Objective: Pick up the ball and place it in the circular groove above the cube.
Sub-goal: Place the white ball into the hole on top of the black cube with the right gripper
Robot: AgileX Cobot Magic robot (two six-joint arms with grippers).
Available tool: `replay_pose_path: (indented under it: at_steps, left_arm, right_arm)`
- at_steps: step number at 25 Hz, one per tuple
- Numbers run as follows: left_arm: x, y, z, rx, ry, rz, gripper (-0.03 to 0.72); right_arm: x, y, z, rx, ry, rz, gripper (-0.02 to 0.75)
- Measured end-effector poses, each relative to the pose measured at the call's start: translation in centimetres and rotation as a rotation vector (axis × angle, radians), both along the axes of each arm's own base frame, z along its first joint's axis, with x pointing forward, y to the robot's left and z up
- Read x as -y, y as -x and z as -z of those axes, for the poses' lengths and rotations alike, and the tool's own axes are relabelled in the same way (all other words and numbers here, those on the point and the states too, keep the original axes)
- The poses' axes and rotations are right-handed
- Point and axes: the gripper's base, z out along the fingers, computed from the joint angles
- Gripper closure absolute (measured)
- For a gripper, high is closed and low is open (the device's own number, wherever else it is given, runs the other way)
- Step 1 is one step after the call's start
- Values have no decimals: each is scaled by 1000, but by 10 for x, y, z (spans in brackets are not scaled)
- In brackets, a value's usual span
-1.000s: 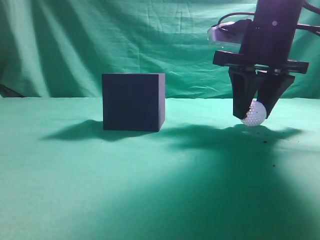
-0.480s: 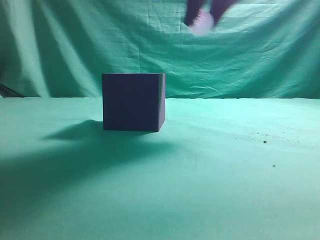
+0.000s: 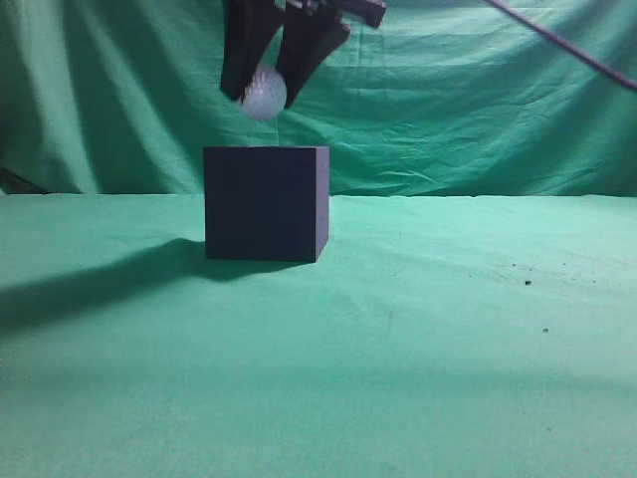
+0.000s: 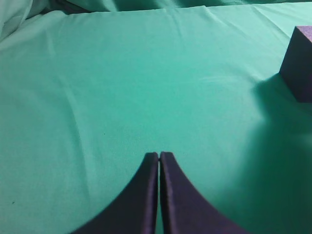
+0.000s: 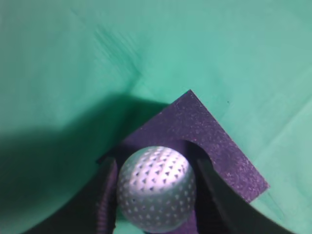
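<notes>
The dark navy cube [image 3: 265, 203] stands on the green cloth, left of centre in the exterior view. My right gripper [image 3: 265, 92] is shut on the white dimpled ball [image 3: 264, 95] and holds it a short way above the cube's top. In the right wrist view the ball [image 5: 156, 187] sits between the fingers [image 5: 156, 195], over the cube's top face [image 5: 219, 141] and its round groove. My left gripper [image 4: 159, 156] is shut and empty over bare cloth; a corner of the cube [image 4: 300, 63] shows at the right edge of its view.
Green cloth covers the table [image 3: 418, 358] and hangs as a backdrop [image 3: 478, 110]. A few dark specks [image 3: 526, 282] lie on the cloth at the right. A cable [image 3: 567, 45] crosses the upper right.
My right gripper has lifted the ball from the cloth at the right, carried it up and leftward, and now holds it just above the cube. The cube has not moved.
</notes>
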Motion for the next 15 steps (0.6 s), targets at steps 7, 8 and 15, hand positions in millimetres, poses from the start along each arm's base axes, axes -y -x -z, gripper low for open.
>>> replay_pose_path:
  at_steps: [7, 8, 15]
  left_arm:
    - [0, 0, 0, 0, 0, 0, 688]
    - [0, 0, 0, 0, 0, 0, 688]
    - [0, 0, 0, 0, 0, 0, 688]
  right_arm:
    - [-4, -8, 21, -4, 41, -5, 426]
    - [-3, -8, 21, 0, 43, -6, 426]
    - [-5, -11, 27, 2, 53, -8, 281]
